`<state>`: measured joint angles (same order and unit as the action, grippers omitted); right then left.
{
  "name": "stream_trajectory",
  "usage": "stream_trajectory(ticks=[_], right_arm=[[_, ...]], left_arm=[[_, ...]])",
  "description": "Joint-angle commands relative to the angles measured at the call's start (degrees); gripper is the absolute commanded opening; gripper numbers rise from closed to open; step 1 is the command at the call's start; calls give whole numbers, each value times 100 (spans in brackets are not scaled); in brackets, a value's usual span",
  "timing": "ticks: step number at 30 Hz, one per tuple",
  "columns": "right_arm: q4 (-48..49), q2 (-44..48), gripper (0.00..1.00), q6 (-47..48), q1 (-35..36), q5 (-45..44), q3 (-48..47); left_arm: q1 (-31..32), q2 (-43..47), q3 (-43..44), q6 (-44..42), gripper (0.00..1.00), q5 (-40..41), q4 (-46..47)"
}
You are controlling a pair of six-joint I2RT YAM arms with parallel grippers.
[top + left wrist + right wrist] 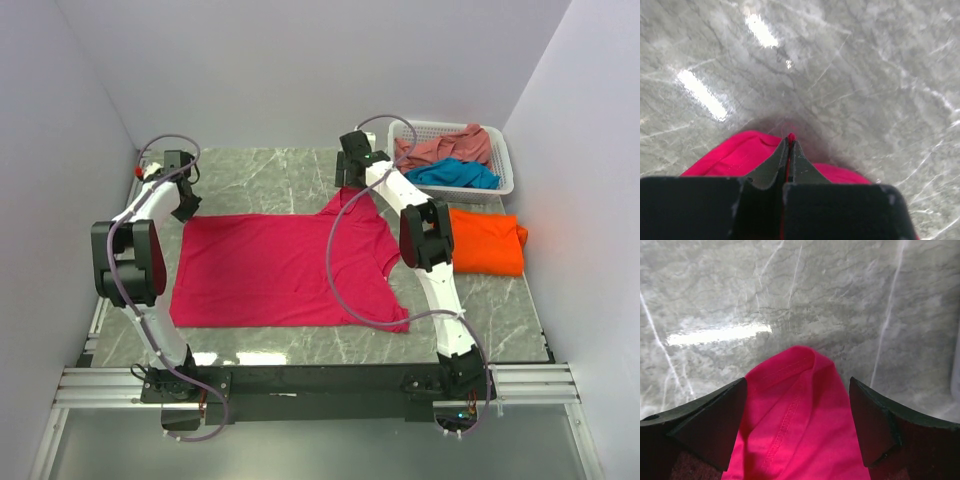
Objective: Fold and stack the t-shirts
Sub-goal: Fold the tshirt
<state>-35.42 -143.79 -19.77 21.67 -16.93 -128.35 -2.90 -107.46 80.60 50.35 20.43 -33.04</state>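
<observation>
Well, the magenta shirt (280, 270) lies spread mid-table, with the folded orange shirt (487, 242) at its three o'clock. The left gripper (790, 142) is pinched tight on its ten o'clock corner, and at one o'clock the right gripper (797, 385) gapes around a raised fold. Farther off at two o'clock, a basket (505, 165) holds the salmon shirt (450, 147) and the teal shirt (455, 175).

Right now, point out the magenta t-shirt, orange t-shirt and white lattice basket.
magenta t-shirt (270, 270), top view, mid body
orange t-shirt (487, 242), top view, centre of top face
white lattice basket (506, 160), top view, right rim
</observation>
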Motion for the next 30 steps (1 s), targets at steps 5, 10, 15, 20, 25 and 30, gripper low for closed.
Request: stream_trajectory(ticks=[5, 10, 15, 20, 25, 30], right_arm=[[290, -167, 86, 96, -102, 330, -471], [369, 60, 76, -35, -102, 691, -24], [62, 26, 62, -97, -110, 489, 21], [52, 158, 23, -89, -119, 217, 196], [342, 500, 0, 236, -119, 120, 346], [614, 930, 0, 412, -110, 119, 679]], left_arm=[[52, 576, -465, -183, 1, -83, 271], [61, 700, -607, -148, 1, -65, 280], [52, 682, -536, -166, 1, -4, 192], [52, 744, -624, -148, 1, -117, 298], [52, 770, -607, -183, 1, -171, 271], [52, 946, -729, -157, 1, -170, 298]])
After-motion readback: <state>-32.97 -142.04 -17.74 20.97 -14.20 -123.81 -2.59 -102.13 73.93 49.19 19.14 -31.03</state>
